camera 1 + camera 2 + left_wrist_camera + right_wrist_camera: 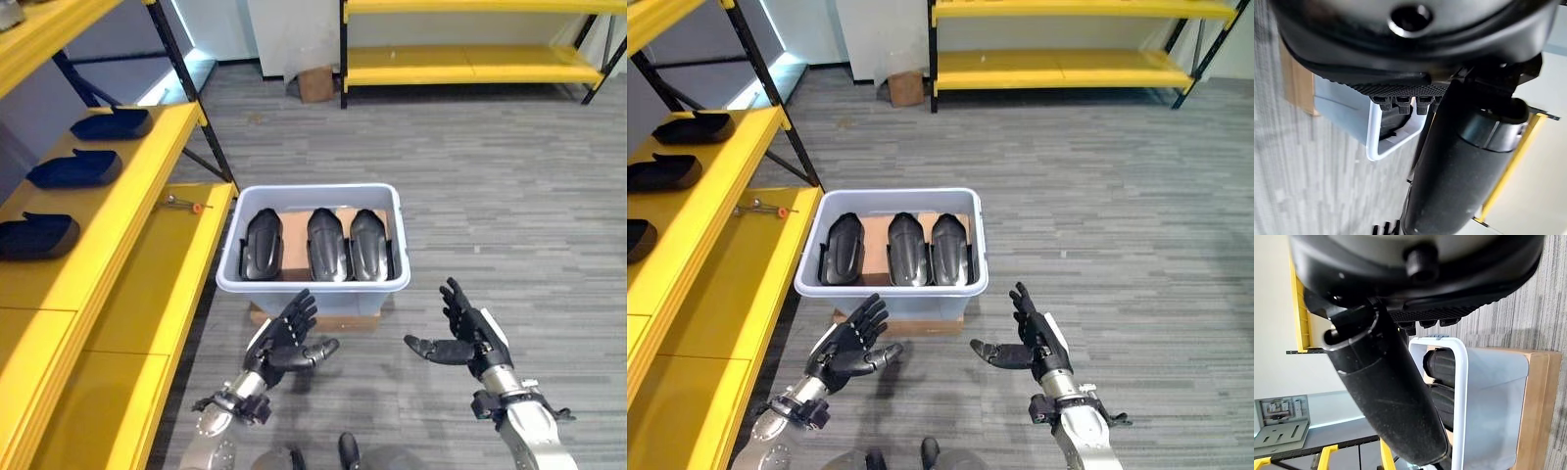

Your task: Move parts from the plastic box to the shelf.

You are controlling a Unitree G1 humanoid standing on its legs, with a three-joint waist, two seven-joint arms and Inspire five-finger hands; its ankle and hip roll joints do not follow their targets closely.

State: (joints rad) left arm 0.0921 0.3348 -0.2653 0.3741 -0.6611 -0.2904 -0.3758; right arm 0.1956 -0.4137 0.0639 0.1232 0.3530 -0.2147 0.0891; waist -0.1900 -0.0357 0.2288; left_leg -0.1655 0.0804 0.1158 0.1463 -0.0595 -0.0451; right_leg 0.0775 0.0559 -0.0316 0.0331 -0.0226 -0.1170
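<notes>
A pale blue plastic box [313, 279] stands on a cardboard base on the floor, holding three black moulded parts [328, 245] side by side. The yellow shelf [108, 225] on the left carries three dark parts [74, 168] in a row. My left hand [289, 338] hovers open just in front of the box's near left corner, holding nothing. My right hand [465, 338] floats open to the right of the box front, palm turned inward, also holding nothing. The box rim [1462, 396] and the parts [1442, 369] inside it lie past my thumb in the right wrist view.
A small tool with an orange tip [183, 204] lies on the lower yellow shelf board beside the box. A cardboard box [315, 83] sits by the far wall next to another yellow rack [470, 64]. Grey carpet [509, 196] stretches to the right.
</notes>
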